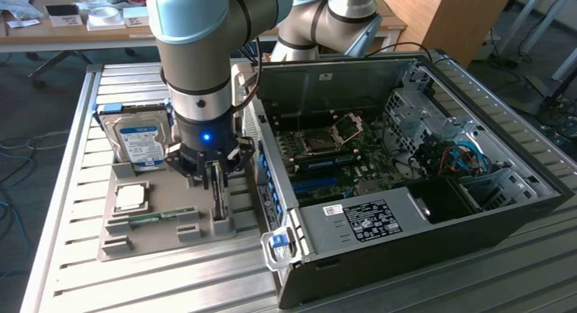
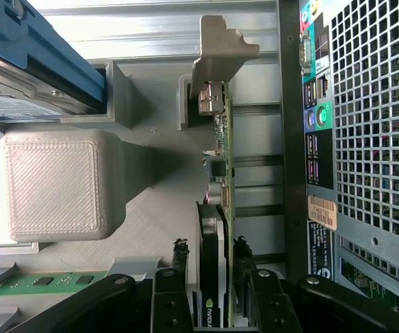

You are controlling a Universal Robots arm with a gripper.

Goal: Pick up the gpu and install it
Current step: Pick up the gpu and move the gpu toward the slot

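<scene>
the gripper [image 1: 215, 180] is hovering left of centre in the exterior frame, fingers [image 2: 180, 258] standing apart either side of the gpu [image 2: 217, 166], narrow gaps showing. the gpu is standing on edge in the grey tray [image 1: 135, 244], beside the open computer case [image 1: 433, 218].

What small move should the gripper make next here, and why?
Probably close the fingers onto the gpu: they straddle it where it stands on edge in the gray holder, with a gap showing beside one finger, so it isn't gripped yet.
</scene>
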